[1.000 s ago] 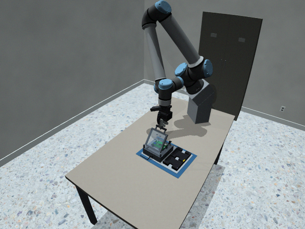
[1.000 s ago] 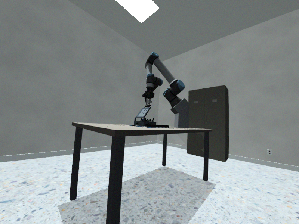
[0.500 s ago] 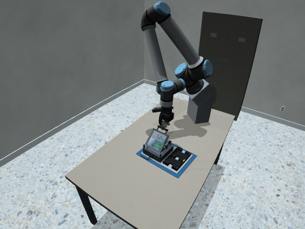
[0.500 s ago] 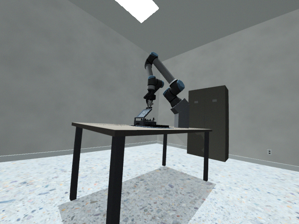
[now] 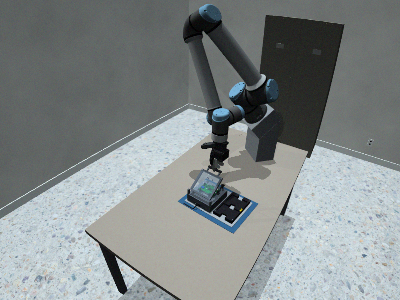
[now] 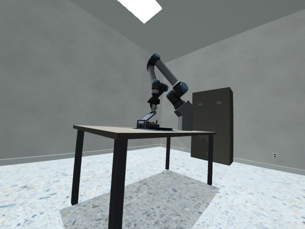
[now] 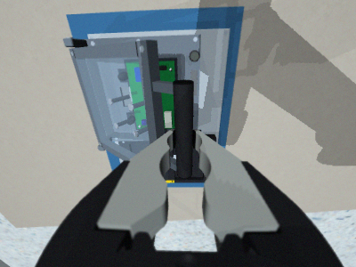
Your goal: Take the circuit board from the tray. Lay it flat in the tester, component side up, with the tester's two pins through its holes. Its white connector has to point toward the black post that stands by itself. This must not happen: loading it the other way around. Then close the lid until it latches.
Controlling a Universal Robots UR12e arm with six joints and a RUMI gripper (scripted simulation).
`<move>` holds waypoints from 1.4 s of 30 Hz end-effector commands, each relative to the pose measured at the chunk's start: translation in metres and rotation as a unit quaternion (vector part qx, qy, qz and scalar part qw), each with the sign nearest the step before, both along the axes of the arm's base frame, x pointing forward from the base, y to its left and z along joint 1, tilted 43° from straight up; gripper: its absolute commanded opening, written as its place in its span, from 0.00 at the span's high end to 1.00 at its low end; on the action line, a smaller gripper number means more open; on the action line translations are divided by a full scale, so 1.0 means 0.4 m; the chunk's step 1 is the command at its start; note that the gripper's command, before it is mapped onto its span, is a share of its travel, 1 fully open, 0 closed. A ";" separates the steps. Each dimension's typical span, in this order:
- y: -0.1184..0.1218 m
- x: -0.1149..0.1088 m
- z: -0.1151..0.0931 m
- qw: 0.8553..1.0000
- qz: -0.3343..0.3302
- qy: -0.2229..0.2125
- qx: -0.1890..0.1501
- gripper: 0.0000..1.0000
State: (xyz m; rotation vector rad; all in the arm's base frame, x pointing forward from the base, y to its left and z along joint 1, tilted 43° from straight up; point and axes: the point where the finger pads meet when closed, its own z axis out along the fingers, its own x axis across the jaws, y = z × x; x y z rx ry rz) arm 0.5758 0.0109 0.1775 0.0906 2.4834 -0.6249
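Observation:
The green circuit board (image 5: pixel 206 188) lies inside the black tester (image 5: pixel 204 197), seen through the clear lid (image 5: pixel 206 182); in the wrist view the board (image 7: pixel 149 93) is partly hidden by the lid frame. The lid is tilted, partway between upright and flat. My gripper (image 5: pixel 215 168) is shut on the lid's black handle bar (image 7: pixel 183 126) at the lid's raised edge. In the exterior view the gripper (image 6: pixel 153 110) stands just above the slanted lid (image 6: pixel 148 116).
The black tray (image 5: pixel 231 208) sits right of the tester on the blue mat (image 5: pixel 218 208). The robot base (image 5: pixel 263 135) stands at the table's far side. A dark cabinet (image 5: pixel 298 77) is behind the table.

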 end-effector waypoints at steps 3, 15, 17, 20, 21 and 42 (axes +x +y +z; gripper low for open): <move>-0.014 -0.001 -0.029 1.000 0.000 0.000 0.000 1.00; -0.034 0.001 -0.071 1.000 0.000 0.000 0.000 1.00; -0.038 0.002 -0.078 1.000 0.000 0.000 0.000 1.00; -0.043 0.003 -0.090 1.000 0.000 0.000 0.000 1.00; -0.045 0.004 -0.093 1.000 0.000 0.000 0.000 1.00; -0.074 0.017 -0.148 1.000 0.000 0.000 0.000 1.00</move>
